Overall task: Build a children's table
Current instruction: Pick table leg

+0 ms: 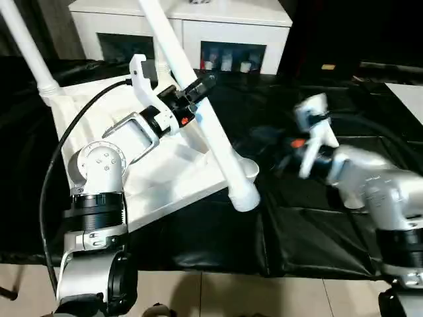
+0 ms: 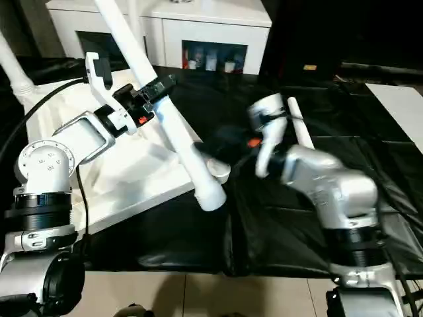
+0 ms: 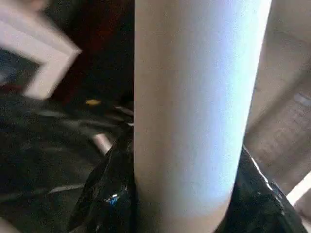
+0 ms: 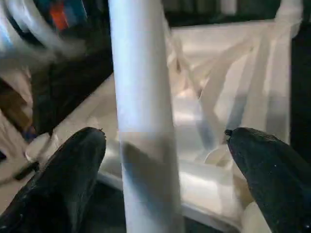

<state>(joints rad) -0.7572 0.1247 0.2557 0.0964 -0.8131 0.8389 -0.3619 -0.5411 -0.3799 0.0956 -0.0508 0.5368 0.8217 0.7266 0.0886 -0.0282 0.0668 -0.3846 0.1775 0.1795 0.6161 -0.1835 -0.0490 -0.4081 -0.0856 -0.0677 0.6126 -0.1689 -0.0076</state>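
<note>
Left claw grips a table leg; right claw spread wide.
Head views: the left gripper [image 1: 198,88], forearm raised over the upturned tabletop [image 1: 165,178], clamps a slanted leg [image 1: 218,142] whose thick end hangs past the tabletop's near corner. Left wrist: that leg sits between its fingers. Right wrist: the right gripper [image 4: 165,145] stands wide, leg between fingers [image 4: 73,165], untouched, tabletop ribs beyond.
</note>
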